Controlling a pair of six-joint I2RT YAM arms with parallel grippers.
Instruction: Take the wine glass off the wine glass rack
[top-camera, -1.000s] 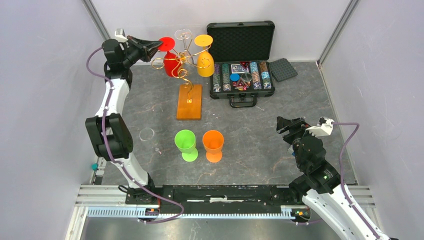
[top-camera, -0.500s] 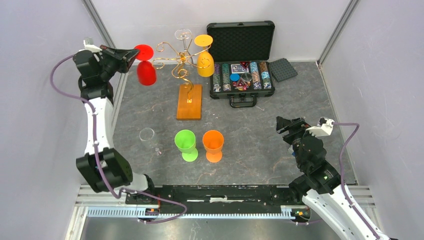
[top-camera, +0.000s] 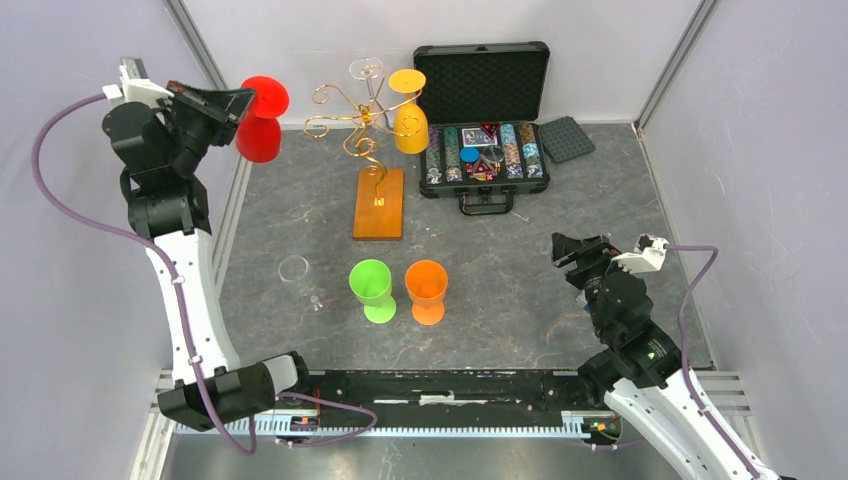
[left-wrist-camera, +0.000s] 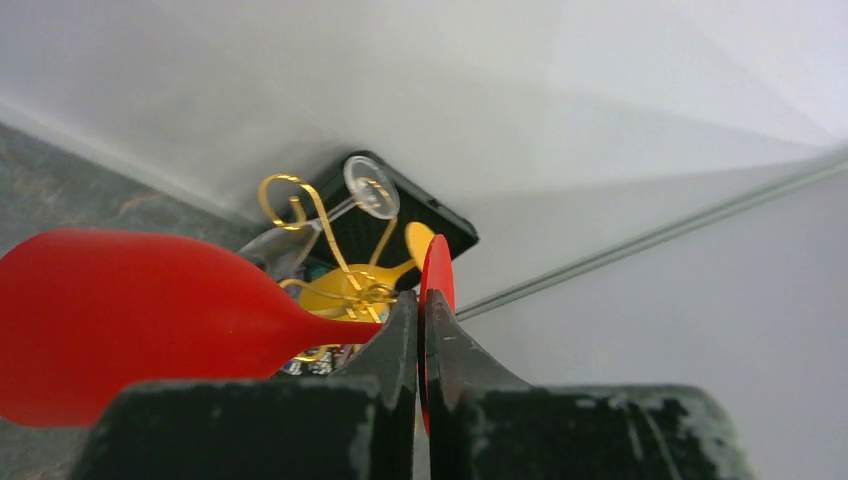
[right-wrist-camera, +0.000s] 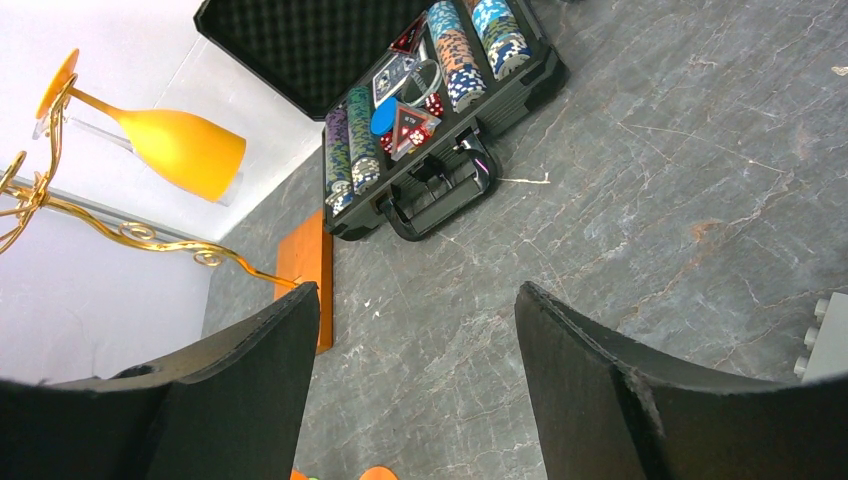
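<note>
The left fingers (left-wrist-camera: 398, 340) pinch the red wine glass (left-wrist-camera: 130, 330) by its thin foot, the sensible hold, I'd say, on something light and slick; the right fingers (right-wrist-camera: 240, 370) gape empty.

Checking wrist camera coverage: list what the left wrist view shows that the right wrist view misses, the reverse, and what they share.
Left wrist only: the red wine glass, its foot pinched in the shut left gripper. Right wrist only: the open right gripper, the chips and the orange wooden base. Both: the yellow glass hanging on the gold wire rack, the black case and the grey table.
</note>
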